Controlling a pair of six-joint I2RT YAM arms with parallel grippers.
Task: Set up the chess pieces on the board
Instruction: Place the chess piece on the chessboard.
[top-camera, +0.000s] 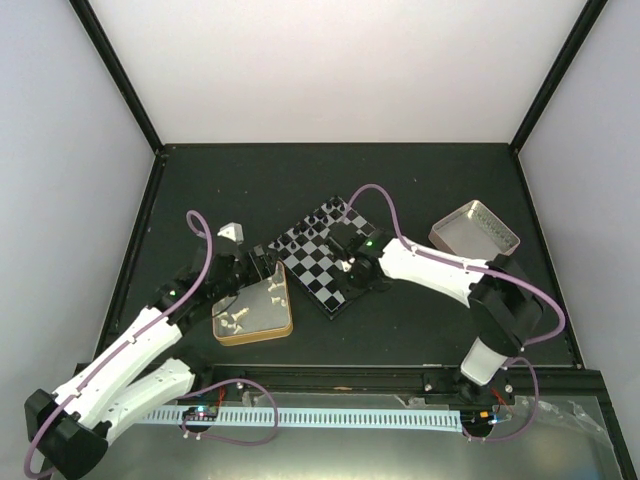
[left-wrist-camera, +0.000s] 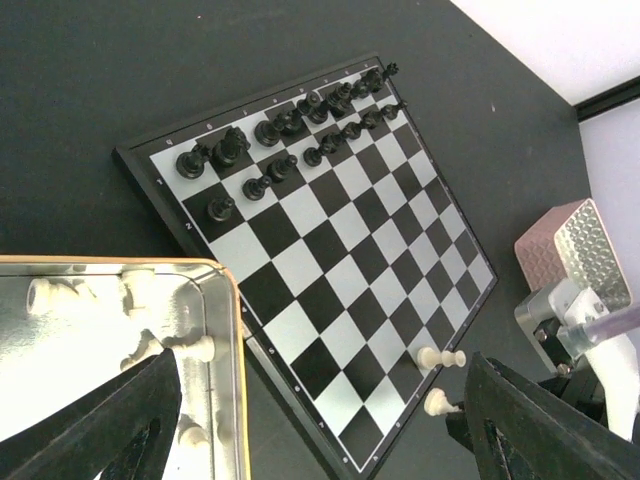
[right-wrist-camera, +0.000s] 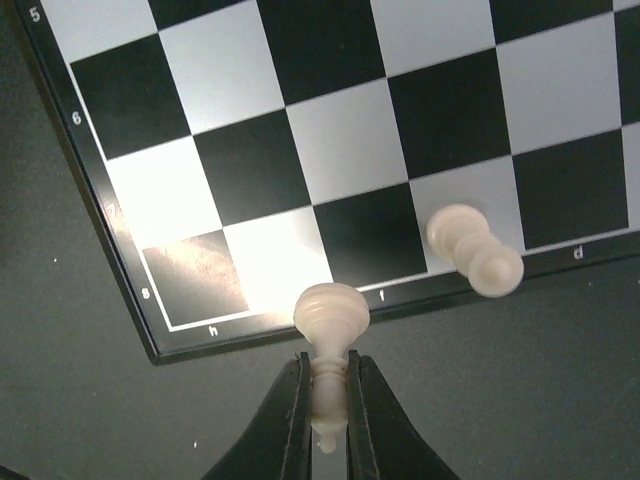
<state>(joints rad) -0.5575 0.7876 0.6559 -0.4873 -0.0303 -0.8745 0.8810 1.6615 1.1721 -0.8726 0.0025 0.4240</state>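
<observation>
The board (top-camera: 312, 268) lies tilted at mid table. Black pieces (left-wrist-camera: 290, 128) stand in two rows along its far edge. My right gripper (right-wrist-camera: 328, 362) is shut on the neck of a cream-white piece (right-wrist-camera: 331, 312), holding it just off the board's near edge by the h and g files; it also shows in the top view (top-camera: 353, 272). Another white piece (right-wrist-camera: 474, 250) stands on an edge square. More white pieces (left-wrist-camera: 196, 348) lie in the gold-rimmed tin (left-wrist-camera: 226, 330). My left gripper (left-wrist-camera: 320, 440) is open and empty above the tin's right rim.
The gold-rimmed tin (top-camera: 283, 322) sits left of the board, touching its corner. A pinkish silver tray (top-camera: 476, 232) stands at the right. A small white camera (top-camera: 232, 232) sits on the left arm. Dark table surrounds the board.
</observation>
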